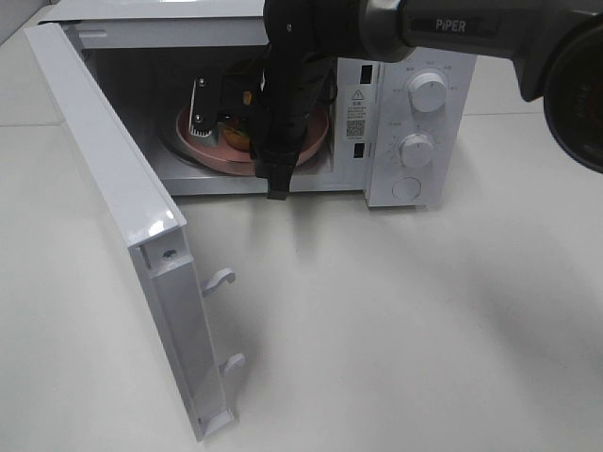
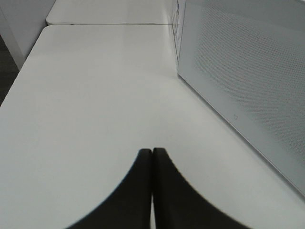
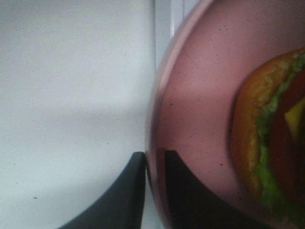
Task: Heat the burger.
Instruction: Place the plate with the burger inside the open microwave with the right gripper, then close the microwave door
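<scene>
The burger lies on a round pink plate inside the open microwave. My right arm reaches into the cavity from above. Its gripper is at the plate's near rim. In the right wrist view the burger shows its orange bun, green lettuce and red tomato. The two dark fingers of the right gripper stand on either side of the pink plate rim, close against it. My left gripper is shut and empty, well above the white table.
The microwave door swings wide open to the left, latch hooks pointing out over the table. Two knobs and a button sit on the panel at right. The left wrist view shows the door's dotted outer face nearby.
</scene>
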`<action>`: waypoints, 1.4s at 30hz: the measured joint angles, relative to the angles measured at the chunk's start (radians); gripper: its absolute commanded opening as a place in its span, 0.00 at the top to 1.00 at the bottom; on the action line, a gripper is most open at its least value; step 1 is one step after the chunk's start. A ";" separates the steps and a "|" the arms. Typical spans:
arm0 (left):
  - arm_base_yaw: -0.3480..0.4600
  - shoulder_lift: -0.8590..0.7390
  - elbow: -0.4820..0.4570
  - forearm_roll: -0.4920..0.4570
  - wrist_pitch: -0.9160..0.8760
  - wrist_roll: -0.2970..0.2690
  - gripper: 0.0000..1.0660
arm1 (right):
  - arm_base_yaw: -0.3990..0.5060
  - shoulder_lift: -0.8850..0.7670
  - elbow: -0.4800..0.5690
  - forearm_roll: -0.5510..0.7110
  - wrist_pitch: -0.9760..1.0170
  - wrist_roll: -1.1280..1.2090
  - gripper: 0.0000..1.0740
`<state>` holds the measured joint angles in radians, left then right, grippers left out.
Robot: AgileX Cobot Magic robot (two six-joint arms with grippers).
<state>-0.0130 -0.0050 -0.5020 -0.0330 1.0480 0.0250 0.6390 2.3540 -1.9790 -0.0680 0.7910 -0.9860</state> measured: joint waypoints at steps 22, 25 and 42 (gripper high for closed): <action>0.000 0.000 0.000 0.000 0.000 0.000 1.00 | 0.000 -0.038 -0.002 0.003 0.073 0.434 0.32; 0.000 0.000 0.000 0.000 0.000 0.000 1.00 | 0.000 -0.049 -0.002 0.004 0.089 0.452 0.32; 0.000 0.000 0.000 0.000 0.000 0.000 1.00 | 0.000 -0.088 -0.002 0.080 0.199 0.666 0.32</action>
<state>-0.0130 -0.0050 -0.5020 -0.0330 1.0480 0.0250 0.6390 2.2660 -1.9810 0.0120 0.9900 -0.3200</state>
